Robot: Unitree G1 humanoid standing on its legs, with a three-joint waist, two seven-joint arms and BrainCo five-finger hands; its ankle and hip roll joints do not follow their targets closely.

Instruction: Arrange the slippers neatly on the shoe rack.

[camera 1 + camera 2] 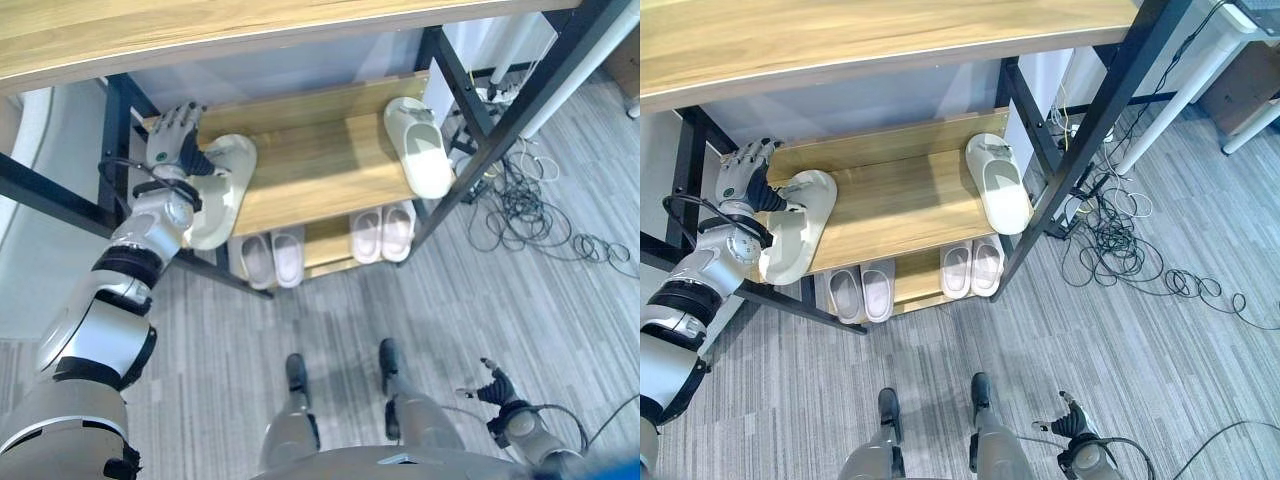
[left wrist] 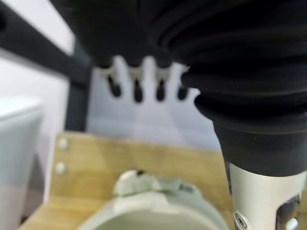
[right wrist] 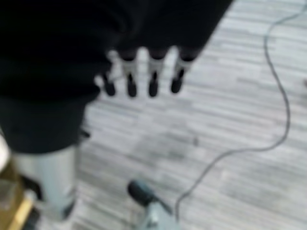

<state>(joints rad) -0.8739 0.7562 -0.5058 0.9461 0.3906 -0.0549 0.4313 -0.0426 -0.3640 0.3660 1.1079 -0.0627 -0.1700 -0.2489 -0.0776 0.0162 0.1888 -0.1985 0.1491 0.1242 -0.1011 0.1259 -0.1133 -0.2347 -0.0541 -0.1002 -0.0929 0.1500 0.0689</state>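
Two pale green slippers are parked on the middle shelf (image 1: 320, 165) of the shoe rack: one slipper (image 1: 222, 188) at the left of the frame, hanging out past the shelf's front edge, and the other slipper (image 1: 418, 145) at the right end, close to the black post (image 1: 450, 75). They look like chunky foam slides, so probably light, a bit springy and not fragile at all; the smooth surface could be slippery. The strap or the thick side of the sole is likely the best place to be grabbed.

The left hand (image 1: 172, 135) is seen just at the left slipper's left side with the fingers (image 2: 136, 88) released and straight, nothing gripped. The right hand (image 1: 497, 385) is hanging low at the lower right over the floor, fingers loose too.

Two more pairs of white slippers (image 1: 272, 257) are lined up on the bottom shelf. The frame posts and the tabletop (image 1: 200, 30) overhead crowd the reach, and a cable tangle (image 1: 520, 205) is spread on the floor at the right.
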